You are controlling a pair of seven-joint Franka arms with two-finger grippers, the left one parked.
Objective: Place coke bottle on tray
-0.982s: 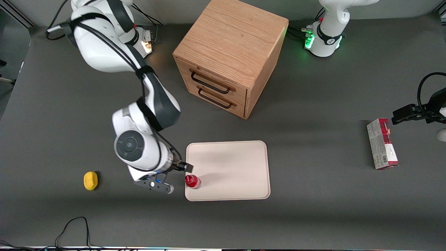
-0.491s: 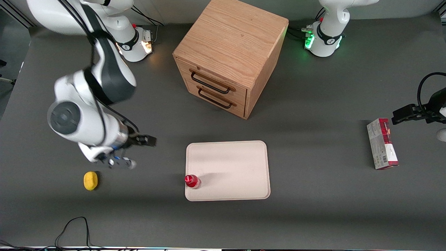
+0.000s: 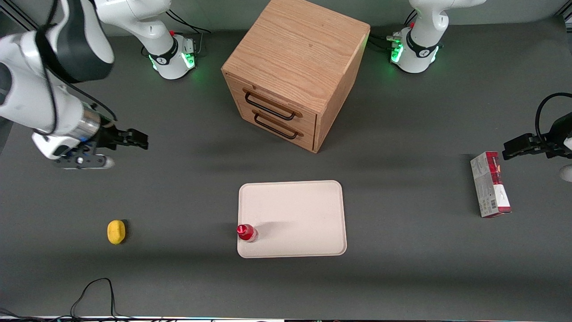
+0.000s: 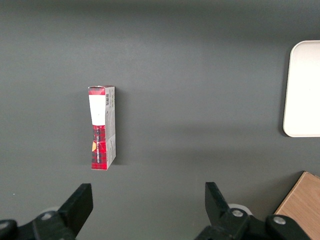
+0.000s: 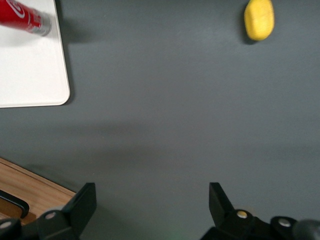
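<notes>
A: Where is the coke bottle [image 3: 246, 232] sitting right now?

B: It is standing upright on the tray [image 3: 304, 210], right at the tray's edge toward the working arm's end of the table, near the corner closest to the front camera. In the wrist view the bottle [image 5: 24, 18] is showing on the white surface of the tray [image 5: 30, 75], just inside the rim.

A: And the gripper?

B: The gripper [image 3: 134, 138] is hanging over bare table, well apart from the tray, out toward the working arm's end. Its fingers are standing spread with nothing between them; the wrist view is showing only grey table in the gap of the gripper [image 5: 152, 210].

A: So which step is this?

B: I am judging that the placing is done and the arm is in the clearing-off stage. Nothing is touching the bottle, and it is staying up on its own.

A: Is anything left to do?

B: Probably little. The bottle is sitting very close to the rim, so any further move needs to keep wide of it; a brush from the arm could tip it off the tray. Otherwise the arm only needs to settle away from the work area.

A: Anything else lying about?

B: A yellow lemon [image 3: 116, 231] is lying on the table near the gripper's end, a wooden cabinet [image 3: 295, 71] is standing farther from the camera than the tray, and a red-and-grey carton [image 3: 490, 184] is lying toward the parked arm's end.
</notes>
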